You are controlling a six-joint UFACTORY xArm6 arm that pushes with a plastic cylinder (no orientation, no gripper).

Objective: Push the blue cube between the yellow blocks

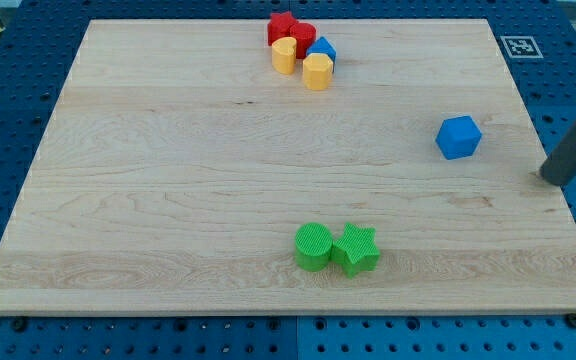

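The blue cube (458, 137) lies on the wooden board at the view's right. Two yellow blocks stand close together near the view's top centre: a yellow heart-shaped block and a yellow hexagonal block (317, 72). My tip (549, 180) is at the board's right edge, to the right of and slightly below the blue cube, apart from it. The rod slants up to the view's right.
A red star (282, 27) and a red round block (303, 35) sit above the yellow blocks, with a second blue block (321, 49) at their right. A green cylinder (314, 246) and a green star (356, 250) lie at the bottom centre.
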